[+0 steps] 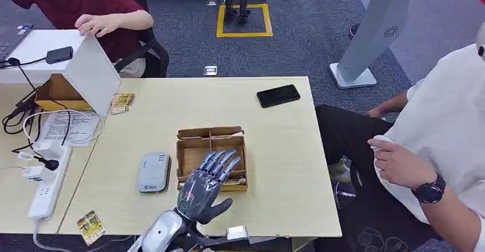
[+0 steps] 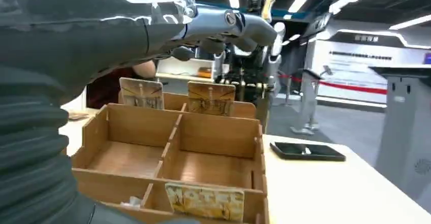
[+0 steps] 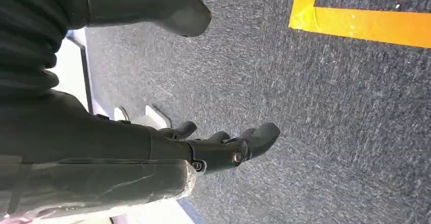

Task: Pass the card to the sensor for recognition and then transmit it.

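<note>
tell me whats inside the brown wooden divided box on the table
The brown wooden divided box holds patterned cards standing on edge: two at the far wall, one at the near wall. Its middle compartments look bare. The left hand hovering above covers part of it.

The box (image 1: 211,149) at the middle of the frame looks like plain matt wood. The phone (image 1: 278,95) above it is shiny black. The table (image 1: 286,149) is smooth.
</note>
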### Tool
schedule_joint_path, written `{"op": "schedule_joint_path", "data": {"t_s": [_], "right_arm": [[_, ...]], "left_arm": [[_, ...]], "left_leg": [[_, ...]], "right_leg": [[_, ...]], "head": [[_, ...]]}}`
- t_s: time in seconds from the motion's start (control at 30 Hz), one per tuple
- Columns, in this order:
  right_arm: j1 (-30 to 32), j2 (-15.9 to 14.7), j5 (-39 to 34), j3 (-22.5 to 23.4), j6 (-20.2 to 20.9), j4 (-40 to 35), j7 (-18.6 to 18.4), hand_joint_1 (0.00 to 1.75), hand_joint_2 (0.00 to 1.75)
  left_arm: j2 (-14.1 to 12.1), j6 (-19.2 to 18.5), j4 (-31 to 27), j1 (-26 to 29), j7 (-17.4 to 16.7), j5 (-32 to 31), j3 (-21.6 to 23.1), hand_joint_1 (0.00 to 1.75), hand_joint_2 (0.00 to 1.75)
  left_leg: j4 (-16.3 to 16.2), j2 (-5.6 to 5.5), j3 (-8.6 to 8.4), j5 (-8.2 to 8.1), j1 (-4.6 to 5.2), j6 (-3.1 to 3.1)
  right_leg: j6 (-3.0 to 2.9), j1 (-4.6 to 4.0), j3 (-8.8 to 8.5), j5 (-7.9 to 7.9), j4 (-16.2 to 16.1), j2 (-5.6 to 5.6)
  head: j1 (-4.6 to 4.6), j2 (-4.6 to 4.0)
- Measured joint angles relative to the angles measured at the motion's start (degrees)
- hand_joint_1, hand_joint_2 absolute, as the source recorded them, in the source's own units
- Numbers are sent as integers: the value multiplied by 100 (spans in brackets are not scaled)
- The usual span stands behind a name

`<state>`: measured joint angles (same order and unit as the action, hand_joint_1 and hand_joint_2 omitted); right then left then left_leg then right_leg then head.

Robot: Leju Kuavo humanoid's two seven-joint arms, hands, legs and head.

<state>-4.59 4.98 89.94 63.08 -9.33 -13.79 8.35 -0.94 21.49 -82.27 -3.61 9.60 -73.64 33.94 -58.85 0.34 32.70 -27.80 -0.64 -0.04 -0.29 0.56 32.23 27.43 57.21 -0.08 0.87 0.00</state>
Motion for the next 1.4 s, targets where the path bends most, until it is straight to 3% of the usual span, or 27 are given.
{"op": "schedule_joint_path", "data": {"t_s": [0.6, 1.27, 1.3, 1.4], "right_arm": [[-5, 33, 0, -17, -2, 0, -2, 0, 175], [-5, 33, 0, -52, -2, 0, -2, 0, 175], [-5, 33, 0, -52, -2, 0, -2, 0, 175], [-7, 33, 0, -55, -2, 0, 8, 0, 175]], "left_arm": [[205, -24, 832, -262, -188, -188, -151, 0, 175], [433, -50, 1130, -339, -118, -149, -439, 0, 175], [433, -50, 1132, -338, -108, -131, -446, 175, 175], [435, -101, 1138, -339, -50, -83, -472, 175, 175]], "left_leg": [[0, 0, 1, 0, 0, 0], [0, 0, 2, 0, 0, 0], [0, -1, 2, 0, 0, 0], [0, -1, 2, 0, 0, 0]], "right_leg": [[0, 0, 0, 0, 0, 0], [0, 0, 0, 0, 0, 0], [0, 0, 0, 0, 0, 0], [0, 0, 0, 0, 0, 0]], "head": [[0, 0], [2, 0], [0, 0], [0, 0]]}}
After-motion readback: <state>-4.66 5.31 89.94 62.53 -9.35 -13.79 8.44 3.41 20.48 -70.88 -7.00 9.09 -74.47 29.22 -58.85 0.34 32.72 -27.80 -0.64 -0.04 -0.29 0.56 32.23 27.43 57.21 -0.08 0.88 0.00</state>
